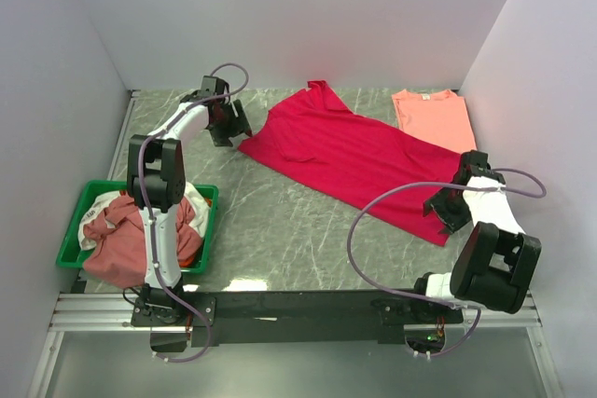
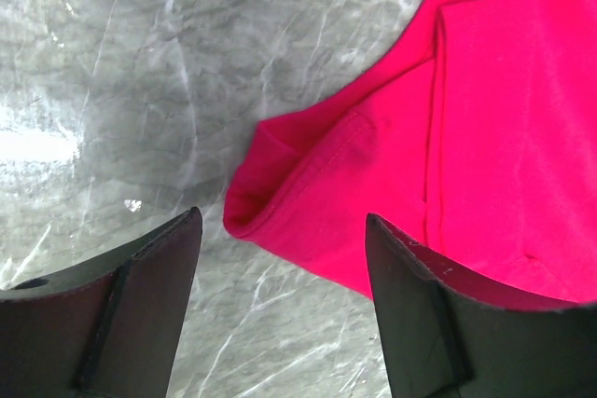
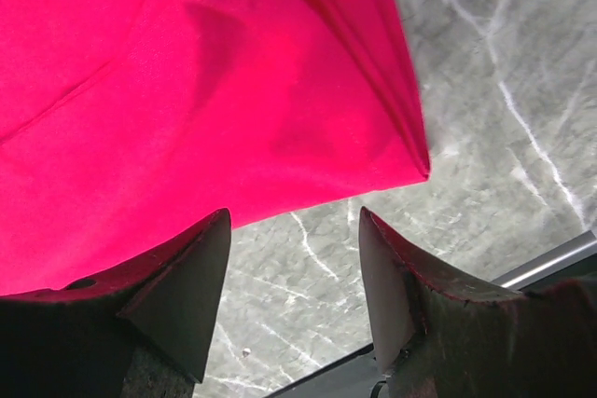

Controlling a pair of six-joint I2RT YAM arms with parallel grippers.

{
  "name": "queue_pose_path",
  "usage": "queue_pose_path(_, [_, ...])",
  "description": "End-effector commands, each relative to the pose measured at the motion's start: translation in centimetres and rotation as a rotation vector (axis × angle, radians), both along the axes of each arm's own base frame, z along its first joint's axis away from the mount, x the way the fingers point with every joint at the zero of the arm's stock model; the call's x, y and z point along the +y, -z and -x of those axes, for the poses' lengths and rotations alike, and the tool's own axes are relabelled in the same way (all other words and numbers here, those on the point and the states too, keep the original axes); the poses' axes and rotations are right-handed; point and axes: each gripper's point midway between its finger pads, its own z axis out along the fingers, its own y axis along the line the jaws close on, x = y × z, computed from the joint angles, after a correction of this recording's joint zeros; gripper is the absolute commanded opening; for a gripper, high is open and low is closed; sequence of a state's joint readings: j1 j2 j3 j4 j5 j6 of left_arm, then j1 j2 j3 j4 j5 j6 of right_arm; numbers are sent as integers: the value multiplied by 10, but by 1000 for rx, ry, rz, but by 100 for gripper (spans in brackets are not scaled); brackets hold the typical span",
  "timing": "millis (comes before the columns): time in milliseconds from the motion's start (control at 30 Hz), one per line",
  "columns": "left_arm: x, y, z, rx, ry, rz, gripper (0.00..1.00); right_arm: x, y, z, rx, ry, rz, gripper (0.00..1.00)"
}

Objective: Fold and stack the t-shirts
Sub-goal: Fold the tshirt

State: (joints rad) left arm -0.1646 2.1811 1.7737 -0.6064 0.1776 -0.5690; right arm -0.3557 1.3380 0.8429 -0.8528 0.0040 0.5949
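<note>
Beside the red tee (image 1: 340, 151), spread flat between my arms, L gripper (image 2: 282, 216) hangs wide and empty at its sleeve (image 2: 308, 160), R gripper (image 3: 294, 213) likewise off its hem corner (image 3: 410, 160). For a neat fold I'd pinch both edges evenly, lift tog., no drag.

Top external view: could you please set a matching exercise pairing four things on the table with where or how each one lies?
Things:
1. crimson t-shirt
2. salmon-pink t-shirt
3. green tray
4. heap of t-shirts

Places or states:
A. a neat rectangle at the far right corner
B. standing at the near left of the table
C. spread out diagonally across the middle
D. piled unfolded inside the tray

Right pairs: 1-C, 2-A, 3-B, 4-D.
</note>
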Motion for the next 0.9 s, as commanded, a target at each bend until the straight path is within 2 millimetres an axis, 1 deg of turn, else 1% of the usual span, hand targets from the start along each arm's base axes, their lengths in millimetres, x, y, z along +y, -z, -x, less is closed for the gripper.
queue_pose_path(0, [7,-2,2,-5,8,-38,75,-7,6,9,45,25,50,64])
queue_pose_path(67, [6,1,4,2,10,-30,73,-7,9,13,58,33,50,64])
queue_pose_path(233, [1,10,7,24,15,-8,70,0,23,24,99,53,18,63])
queue_pose_path(300, [-2,10,8,26,18,6,68,3,27,27,107,58,9,62])
queue_pose_path(467, [-9,17,12,45,31,22,65,5,37,31,126,66,1,59])
queue_pose_path(733, [-9,29,15,68,28,-1,64,6,46,33,139,73,-6,55])
queue_pose_path(767, [-10,34,16,80,29,-6,64,6,48,34,145,73,-8,54])
queue_pose_path(867, [-12,38,15,85,31,-10,60,5,49,33,147,70,-4,53])
